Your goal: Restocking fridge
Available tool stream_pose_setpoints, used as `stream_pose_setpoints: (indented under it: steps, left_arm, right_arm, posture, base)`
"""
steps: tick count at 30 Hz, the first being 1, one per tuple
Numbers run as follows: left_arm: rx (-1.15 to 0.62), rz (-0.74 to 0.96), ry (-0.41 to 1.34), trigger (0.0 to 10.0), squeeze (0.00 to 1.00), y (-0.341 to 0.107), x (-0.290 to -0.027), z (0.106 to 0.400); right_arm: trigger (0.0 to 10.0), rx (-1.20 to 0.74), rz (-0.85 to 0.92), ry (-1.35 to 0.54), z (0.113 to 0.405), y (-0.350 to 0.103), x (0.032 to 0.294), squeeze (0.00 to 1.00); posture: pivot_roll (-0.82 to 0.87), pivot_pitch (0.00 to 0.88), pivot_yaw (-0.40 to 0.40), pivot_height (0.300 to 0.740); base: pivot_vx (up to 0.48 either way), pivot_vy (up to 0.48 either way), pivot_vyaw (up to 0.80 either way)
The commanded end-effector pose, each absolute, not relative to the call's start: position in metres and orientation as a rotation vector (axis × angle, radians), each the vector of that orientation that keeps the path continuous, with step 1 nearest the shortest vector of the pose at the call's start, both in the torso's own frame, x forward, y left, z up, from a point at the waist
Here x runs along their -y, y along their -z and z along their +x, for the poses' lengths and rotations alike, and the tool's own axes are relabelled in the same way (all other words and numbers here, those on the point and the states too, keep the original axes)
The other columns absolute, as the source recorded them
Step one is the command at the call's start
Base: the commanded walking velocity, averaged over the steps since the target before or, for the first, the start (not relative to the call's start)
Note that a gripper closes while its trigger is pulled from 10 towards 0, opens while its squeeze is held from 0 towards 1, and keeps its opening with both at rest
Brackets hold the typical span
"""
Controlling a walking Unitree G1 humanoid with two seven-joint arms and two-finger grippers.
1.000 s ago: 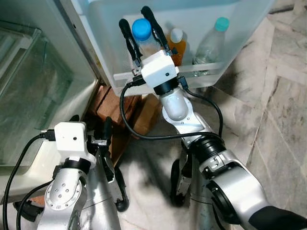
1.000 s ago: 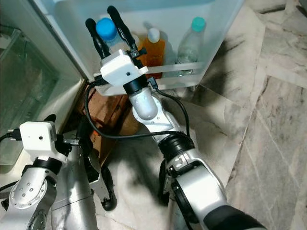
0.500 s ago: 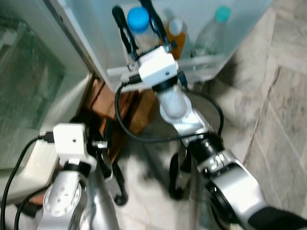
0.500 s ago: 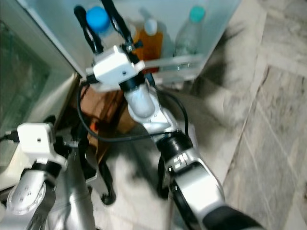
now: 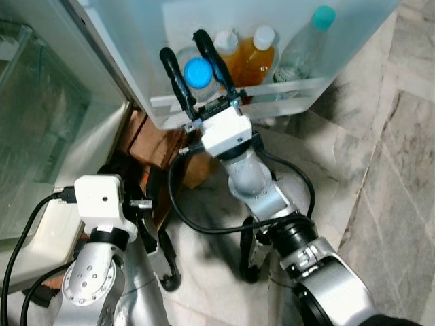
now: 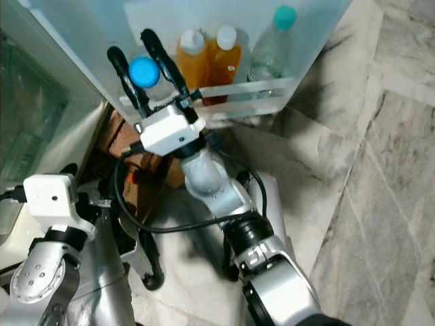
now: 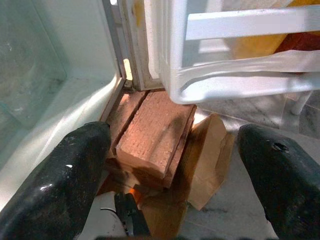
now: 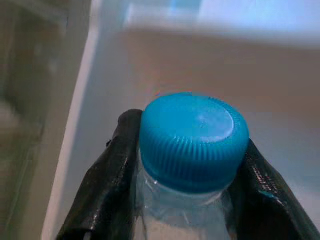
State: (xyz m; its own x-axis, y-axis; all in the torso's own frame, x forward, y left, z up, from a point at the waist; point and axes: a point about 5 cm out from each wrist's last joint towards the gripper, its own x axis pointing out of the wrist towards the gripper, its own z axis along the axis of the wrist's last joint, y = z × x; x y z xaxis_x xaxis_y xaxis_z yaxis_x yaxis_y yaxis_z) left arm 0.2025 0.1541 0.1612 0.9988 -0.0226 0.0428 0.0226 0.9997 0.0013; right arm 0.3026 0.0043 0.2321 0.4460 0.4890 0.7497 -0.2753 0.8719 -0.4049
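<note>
A clear bottle with a blue cap stands in the white fridge door shelf, left of two orange juice bottles. My right gripper reaches up into the shelf and is shut on this bottle. In the right wrist view its fingers press both sides of the neck just under the blue cap. A clear bottle with a teal cap stands at the shelf's right end. My left gripper hangs low by the fridge base, open and holding nothing.
Reddish bricks and a brown paper bag lie on the floor under the door shelf. The fridge's glass shelf is on the left. Marble floor spreads to the right.
The camera shifted. My right gripper has brought the blue-capped bottle down into the door shelf beside the juice bottles. The left arm stays low.
</note>
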Motion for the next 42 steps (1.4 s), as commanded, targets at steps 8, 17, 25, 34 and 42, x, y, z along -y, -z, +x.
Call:
stream_pose_setpoints:
  steps: [8, 17, 25, 34, 42]
  left_arm:
    - [0.011, 0.006, 0.021, 10.0, 0.0, -0.155, -0.155, 0.201]
    - [0.022, 0.015, 0.044, 10.0, 0.0, -0.153, -0.152, 0.212]
    - [0.029, 0.025, 0.034, 10.0, 0.0, -0.148, -0.159, 0.226]
    - [0.047, 0.039, 0.04, 10.0, 0.0, -0.142, -0.164, 0.24]
    - [0.081, 0.033, 0.067, 10.0, 0.0, -0.14, -0.16, 0.255]
  right_arm:
    - [10.0, 0.661, -0.251, -0.408, 0.335, -0.197, 0.006, 0.0]
    - [10.0, 0.497, -0.244, -0.412, 0.364, -0.212, 0.006, 1.0]
    - [10.0, 0.58, -0.187, -0.567, 0.357, -0.25, 0.0, 1.0]
    - [10.0, 0.61, -0.129, -0.588, 0.331, -0.248, 0.026, 1.0]
    - [10.0, 0.622, -0.077, -0.472, 0.311, -0.239, 0.058, 1.0]
  posture:
    - [0.18, 0.464, -0.004, 0.428]
    - [0.18, 0.414, 0.004, 0.428]
    - [0.17, 0.322, -0.001, 0.428]
    - [0.14, 0.203, 0.001, 0.428]
    - [0.12, 0.1, 0.014, 0.428]
  base:
    - [0.0, 0.0, 0.0]
    - [0.0, 0.0, 0.0]
    - [0.0, 0.0, 0.0]
    - [0.0, 0.0, 0.0]
    - [0.0, 0.0, 0.0]
